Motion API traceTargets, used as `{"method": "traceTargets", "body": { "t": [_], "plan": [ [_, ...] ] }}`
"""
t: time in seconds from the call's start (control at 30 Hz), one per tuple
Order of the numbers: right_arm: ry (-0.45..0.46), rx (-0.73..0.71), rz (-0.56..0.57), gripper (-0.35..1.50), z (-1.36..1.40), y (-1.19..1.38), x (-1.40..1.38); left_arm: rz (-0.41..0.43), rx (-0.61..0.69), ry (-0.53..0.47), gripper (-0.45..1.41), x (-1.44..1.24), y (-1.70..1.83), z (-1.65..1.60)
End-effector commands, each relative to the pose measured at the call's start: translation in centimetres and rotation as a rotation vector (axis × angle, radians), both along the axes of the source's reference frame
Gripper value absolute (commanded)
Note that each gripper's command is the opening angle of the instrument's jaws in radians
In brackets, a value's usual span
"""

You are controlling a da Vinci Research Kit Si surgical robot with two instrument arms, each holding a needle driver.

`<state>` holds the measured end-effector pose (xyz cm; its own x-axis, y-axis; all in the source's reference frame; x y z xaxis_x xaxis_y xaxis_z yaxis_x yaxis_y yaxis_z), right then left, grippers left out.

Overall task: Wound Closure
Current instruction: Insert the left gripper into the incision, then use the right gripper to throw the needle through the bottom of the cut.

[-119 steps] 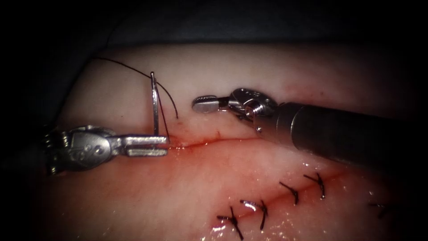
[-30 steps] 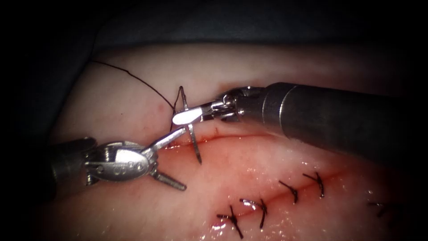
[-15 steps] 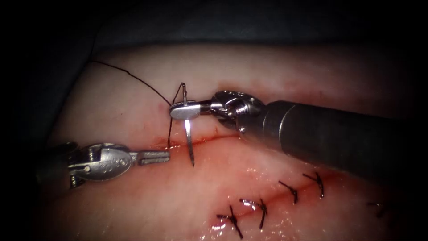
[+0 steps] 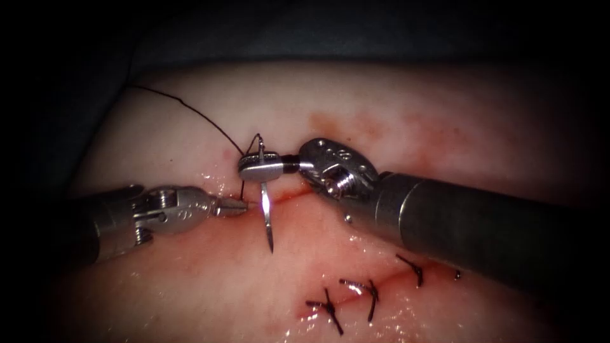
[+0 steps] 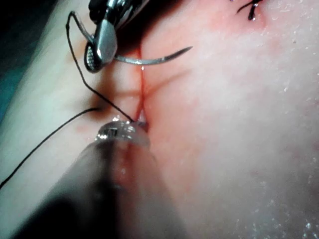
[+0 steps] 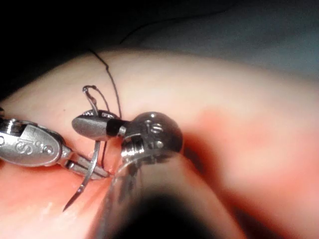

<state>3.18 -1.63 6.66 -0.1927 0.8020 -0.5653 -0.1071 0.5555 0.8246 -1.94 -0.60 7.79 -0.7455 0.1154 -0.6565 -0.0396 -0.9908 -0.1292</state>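
Note:
My right tool [image 4: 259, 169] comes in from the right, its jaws shut on the curved needle [image 4: 265, 209] close to its thread end. The needle hangs free above the tissue, and its point lies just below the cut [image 4: 289, 194]. The same grip shows in the right wrist view, jaws [image 6: 92, 127] over the needle [image 6: 92, 164]. My left tool [image 4: 236, 205] has shut jaws whose tips touch the cut's left end; I see nothing held in them. Dark thread [image 4: 190, 109] runs from the needle's tail down beside the left tool's tip [image 5: 130, 128], with a separate strand running up and left.
A second, closed cut with several dark stitches [image 4: 372, 295] lies nearer the camera, lower right. Red fluid wets the tissue around the open cut. The right tool's thick shaft [image 4: 470, 222] crosses the right half of the tissue.
The needle went from the left tool to the right tool. In the last half second the left tool closed in on the cut's left end, and the right tool sank slightly with the needle.

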Motion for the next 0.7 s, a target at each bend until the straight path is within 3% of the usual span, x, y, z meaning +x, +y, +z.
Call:
{"method": "traceTargets", "body": {
  "t": [0.03,0.3,0.57,0.63,0.67,0.7],
  "plan": [
    [-0.006,-0.048,0.009,-0.35,0.04,0.03,0.12,-0.005,-0.01,0.008,-0.45,-0.07,0.08,0.04],
    [-0.068,-0.258,0.056,-0.35,0.15,0.1,0.23,0.081,0.031,0.148,-0.45,-0.13,0.05,0.12],
    [-0.106,-0.381,0.086,-0.35,0.36,0.22,0.35,0.094,0.104,0.172,-0.43,-0.16,-0.01,0.1],
    [-0.113,-0.398,0.089,-0.35,0.39,0.24,0.35,0.093,0.12,0.182,-0.21,-0.16,-0.03,0.1],
    [-0.119,-0.42,0.094,-0.35,0.42,0.25,0.34,0.084,0.132,0.19,0.02,-0.16,-0.04,0.1],
    [-0.123,-0.432,0.096,-0.35,0.43,0.26,0.33,0.074,0.139,0.192,0.12,-0.16,-0.04,0.1]
  ]
}}
